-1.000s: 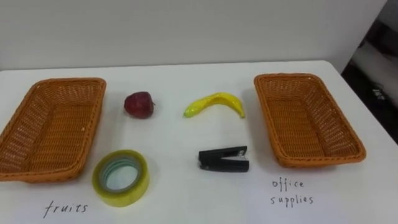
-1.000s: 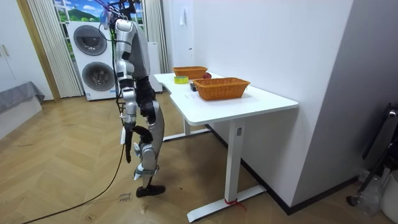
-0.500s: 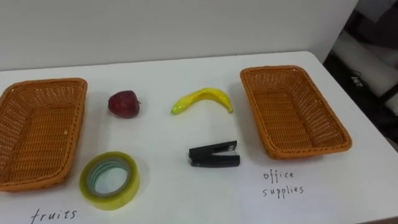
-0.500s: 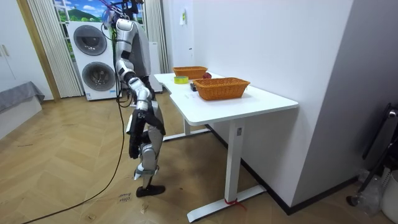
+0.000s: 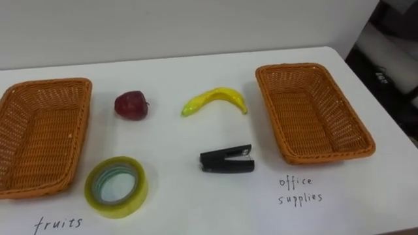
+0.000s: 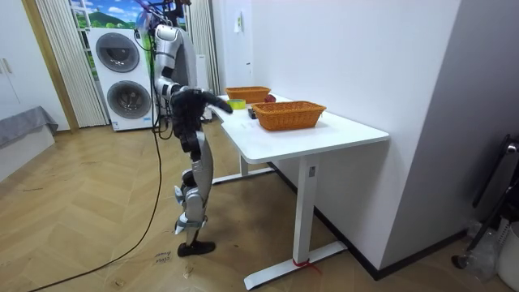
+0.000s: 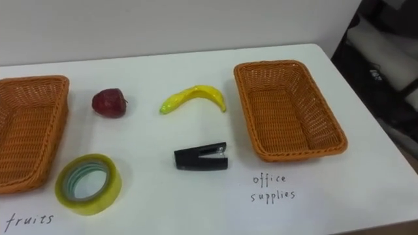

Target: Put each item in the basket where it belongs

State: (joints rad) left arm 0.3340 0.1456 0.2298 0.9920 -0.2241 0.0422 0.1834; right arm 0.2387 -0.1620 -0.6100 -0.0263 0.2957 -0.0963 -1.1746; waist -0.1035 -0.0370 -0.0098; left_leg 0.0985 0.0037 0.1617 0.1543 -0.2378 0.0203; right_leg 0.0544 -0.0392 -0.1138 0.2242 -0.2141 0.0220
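Wicker left basket (image 5: 44, 84) and right basket (image 5: 313, 111) at table (image 5: 170, 140) ends. Between them, on the bare top: apple (image 5: 130, 104), banana (image 5: 214, 100) behind; tape (image 5: 117, 206), stapler (image 5: 226, 160) in front. Right hand (image 6: 225, 108) raised at the table edge (open).

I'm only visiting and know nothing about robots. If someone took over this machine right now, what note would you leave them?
Hands: the right hand is held out at the table's near edge, open.
Things: apple, banana, tape roll and stapler lie on the table between the fruits basket and the office supplies basket.
Done: nothing; both baskets look empty.
Left: sort all four.
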